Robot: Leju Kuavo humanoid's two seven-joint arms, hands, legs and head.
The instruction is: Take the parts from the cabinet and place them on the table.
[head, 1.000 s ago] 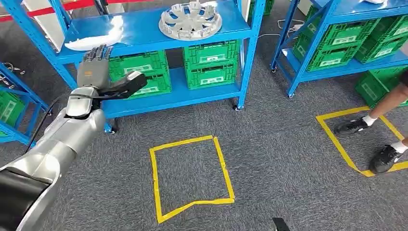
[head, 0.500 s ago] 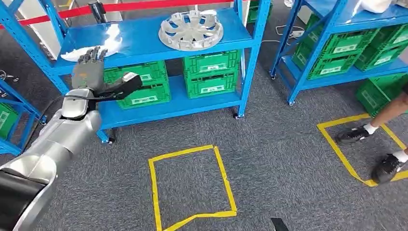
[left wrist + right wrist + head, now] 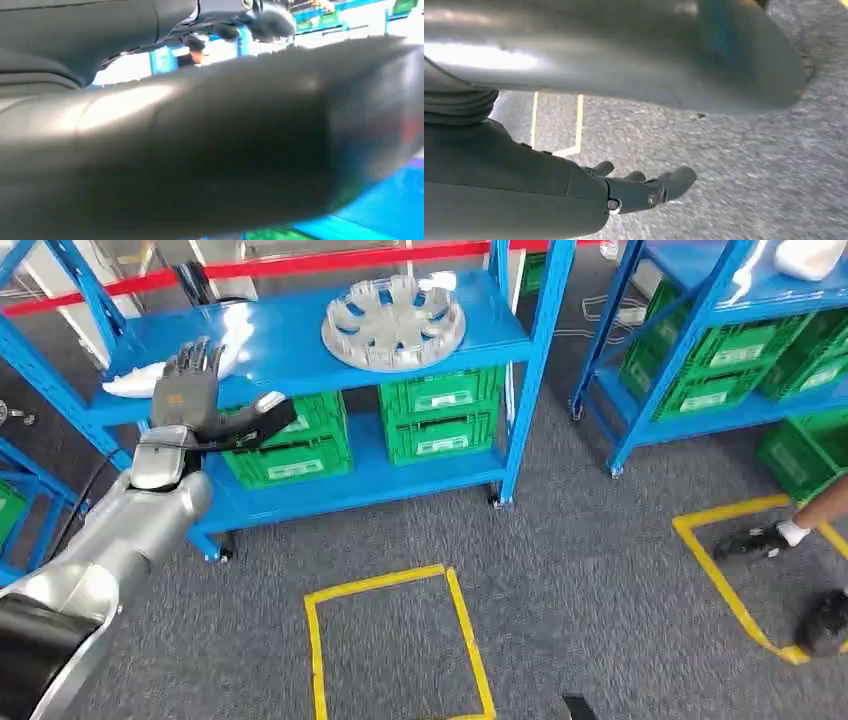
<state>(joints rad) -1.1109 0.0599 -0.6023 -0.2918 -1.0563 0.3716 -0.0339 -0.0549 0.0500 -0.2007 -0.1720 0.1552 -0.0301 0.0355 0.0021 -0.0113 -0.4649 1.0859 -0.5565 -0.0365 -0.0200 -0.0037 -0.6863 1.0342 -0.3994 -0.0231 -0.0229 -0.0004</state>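
Observation:
A silver wheel cover (image 3: 393, 323) lies flat on the blue cabinet's top shelf (image 3: 300, 335). At the shelf's left end lies a white curved part (image 3: 140, 378). My left hand (image 3: 195, 400) is raised in front of that end, just right of the white part, fingers spread upward and thumb stuck out to the right, holding nothing. In the left wrist view the thumb (image 3: 200, 150) is a dark blur across the picture. My right hand (image 3: 624, 190) hangs over the grey carpet with its fingers loosely extended and nothing in them.
Green crates (image 3: 440, 410) fill the cabinet's lower shelf. A second blue rack (image 3: 720, 350) with green crates stands to the right. Yellow tape squares (image 3: 390, 640) mark the carpet. A person's feet (image 3: 760, 538) stand in the right-hand square.
The camera has moved closer to the cabinet and tilted up, so the whole scene slid down. My left hand has stayed in nearly the same place in the view, still holding nothing.

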